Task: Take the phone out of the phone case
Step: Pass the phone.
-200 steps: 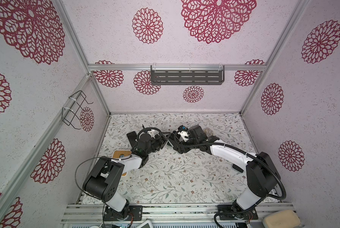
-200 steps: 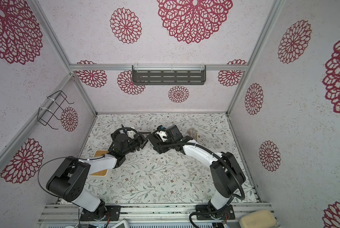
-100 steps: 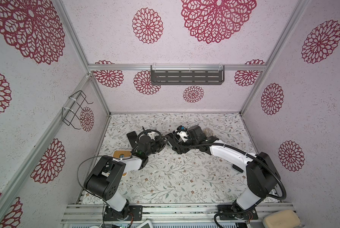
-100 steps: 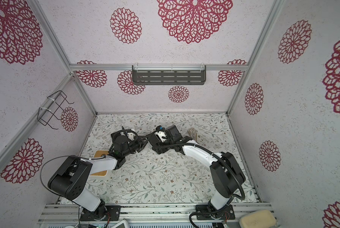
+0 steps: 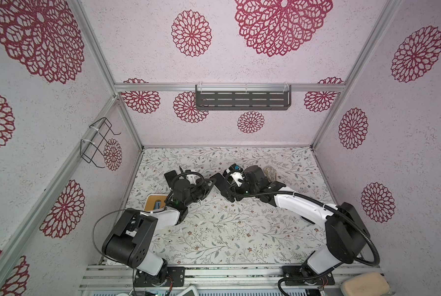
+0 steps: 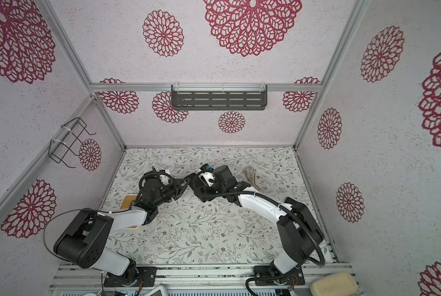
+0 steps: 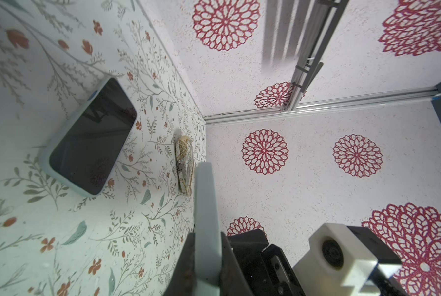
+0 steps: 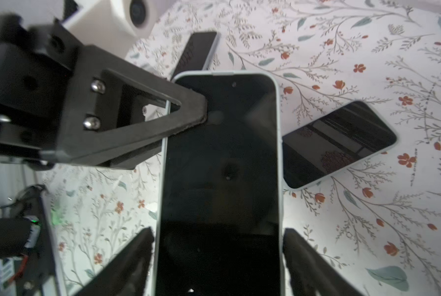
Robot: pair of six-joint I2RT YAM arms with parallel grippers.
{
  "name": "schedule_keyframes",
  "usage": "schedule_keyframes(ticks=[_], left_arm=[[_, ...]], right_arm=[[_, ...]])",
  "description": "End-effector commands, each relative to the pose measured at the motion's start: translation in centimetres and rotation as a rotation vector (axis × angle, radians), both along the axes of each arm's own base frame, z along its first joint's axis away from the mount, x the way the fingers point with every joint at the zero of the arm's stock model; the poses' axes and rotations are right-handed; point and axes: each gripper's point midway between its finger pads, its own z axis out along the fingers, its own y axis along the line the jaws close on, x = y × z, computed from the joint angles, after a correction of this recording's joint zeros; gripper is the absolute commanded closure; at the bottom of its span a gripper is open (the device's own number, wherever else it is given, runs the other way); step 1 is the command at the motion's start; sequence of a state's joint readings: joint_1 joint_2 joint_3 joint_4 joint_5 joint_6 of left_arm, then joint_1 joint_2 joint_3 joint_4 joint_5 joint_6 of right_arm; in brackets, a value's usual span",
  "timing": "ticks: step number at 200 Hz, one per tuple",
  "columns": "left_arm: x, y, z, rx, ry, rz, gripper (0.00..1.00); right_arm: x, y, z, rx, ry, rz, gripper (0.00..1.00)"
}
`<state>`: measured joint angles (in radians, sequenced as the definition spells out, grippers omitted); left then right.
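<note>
Top views: toward the back of the floral desk (image 5: 214, 230), a little left of centre, the left gripper (image 5: 211, 182) and right gripper (image 6: 201, 191) meet at the phone (image 5: 220, 183). From here it is only a dark slab between them. A patterned pouch (image 6: 252, 176) lies behind the right arm, a tan board (image 5: 157, 202) sits by the left edge, and a flat black object (image 5: 170, 176) lies behind the left wrist. Left wrist view: the jaws are pinched tight on the pale teal rim of the phone case (image 7: 205, 200), which juts out edge-on between them. A second phone (image 7: 91, 138) lies face up on the desk beyond. Right wrist view: the phone sits in its case, screen toward the camera and raised off the desk. The left gripper's fingers (image 8: 137, 115) clamp its long edge near the top, one tip on the glass. The right gripper's wide-set fingertips (image 8: 304, 256) flank the lower end. Whether they press on it cannot be told.
</note>
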<state>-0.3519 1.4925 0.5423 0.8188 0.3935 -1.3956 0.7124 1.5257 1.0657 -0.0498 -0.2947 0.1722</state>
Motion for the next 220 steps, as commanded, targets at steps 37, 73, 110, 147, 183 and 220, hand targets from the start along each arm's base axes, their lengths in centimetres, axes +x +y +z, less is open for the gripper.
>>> schedule_keyframes(ticks=[37, 73, 110, 147, 183, 220], left_arm=[[-2.3, 6.9, 15.4, -0.031, -0.429, 0.174, 1.0], [-4.6, 8.6, 18.9, -0.004, -0.527, 0.217, 1.0], [-5.9, 8.6, 19.9, -0.109, -0.598, 0.201, 1.0], [-6.0, 6.9, 19.7, -0.173, -0.604, 0.151, 1.0], [-5.9, 5.3, 19.3, -0.228, -0.595, 0.12, 1.0], [-5.5, 4.4, 18.8, -0.254, -0.587, 0.108, 1.0]], right_arm=[[-1.9, -3.2, 8.5, 0.336, -0.086, -0.152, 0.01], [-4.6, -4.5, 11.2, 0.533, -0.079, -0.138, 0.01], [-6.3, -4.6, 12.4, 0.659, -0.08, -0.083, 0.01], [-7.7, -3.4, 14.4, 0.798, -0.081, 0.049, 0.04], [-7.6, -2.3, 15.1, 0.867, -0.063, 0.104, 0.13], [-8.0, -1.4, 15.2, 0.908, -0.036, 0.148, 0.22]])
